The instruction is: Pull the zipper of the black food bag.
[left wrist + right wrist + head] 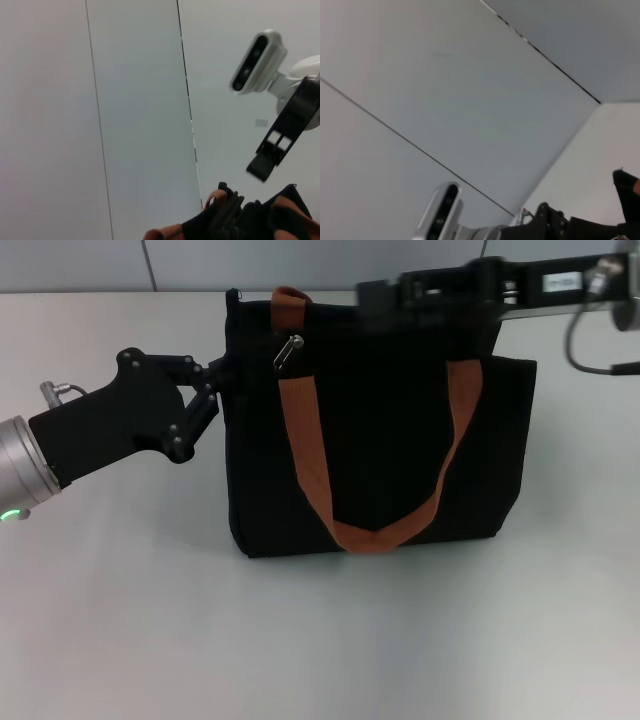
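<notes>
The black food bag (380, 450) stands upright on the white table, with rust-brown strap handles (310, 460) hanging down its front. The zipper (288, 352), a small silver pull tab, hangs near the bag's top left corner. My left gripper (218, 375) is at the bag's left edge near the top, fingers closed on the fabric. My right gripper (372, 295) reaches in from the right, level with the bag's top rim, well to the right of the zipper and apart from it. The left wrist view shows bag fabric (260, 220) and the right gripper (265, 165) above it.
The white table (320, 640) stretches in front of the bag and on both sides. A grey panelled wall (200, 260) runs behind it. The right arm's cable (585, 350) loops at the top right.
</notes>
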